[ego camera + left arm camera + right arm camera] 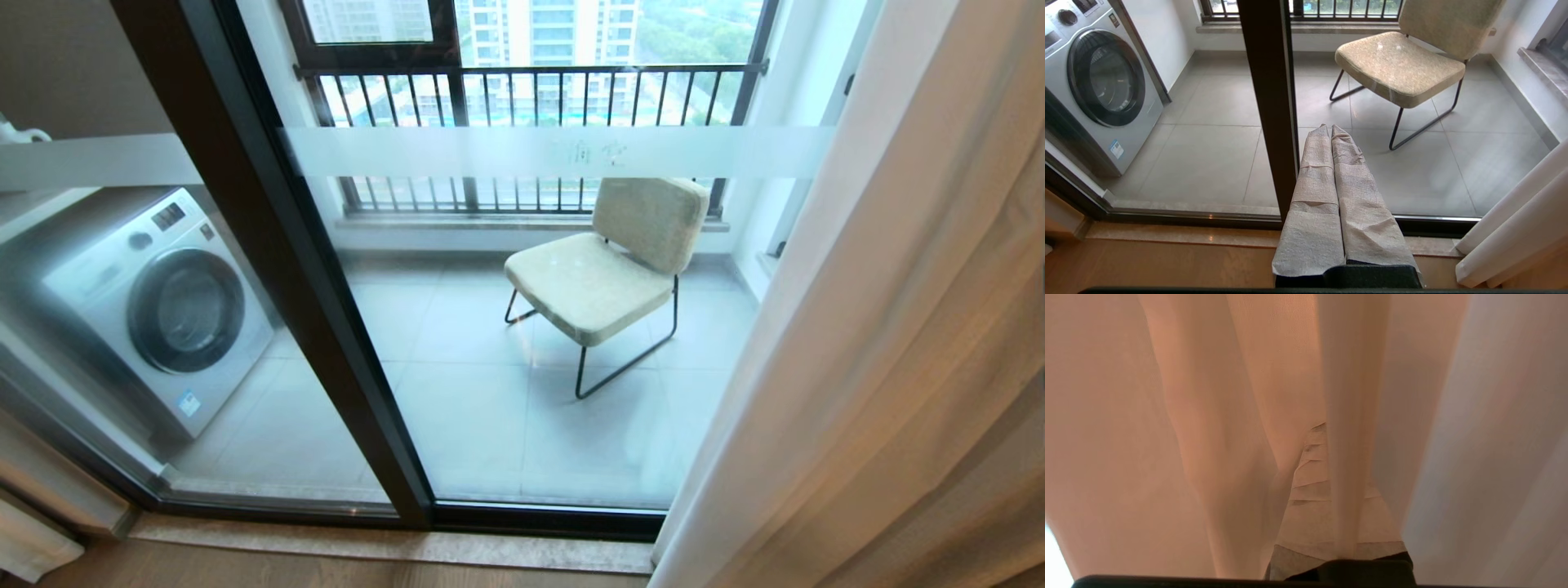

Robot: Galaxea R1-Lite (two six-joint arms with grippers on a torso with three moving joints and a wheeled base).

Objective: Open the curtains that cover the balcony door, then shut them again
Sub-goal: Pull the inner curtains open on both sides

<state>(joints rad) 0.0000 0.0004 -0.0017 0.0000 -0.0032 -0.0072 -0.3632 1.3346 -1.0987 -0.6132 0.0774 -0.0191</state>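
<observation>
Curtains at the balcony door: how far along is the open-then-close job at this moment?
The balcony door glass is mostly uncovered, chair and washing machine showing through, so opening looks largely done. The curtains hang bunched at the right. The right gripper is shut, with folds of curtain draped around it; the left gripper is shut and idle before the glass. Closing them remains.

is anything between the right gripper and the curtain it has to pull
No, nothing visible. The right gripper is shut and already buried in the folds of the curtains, with fabric draped over its fingers. The left gripper hangs shut before the balcony door.
</observation>
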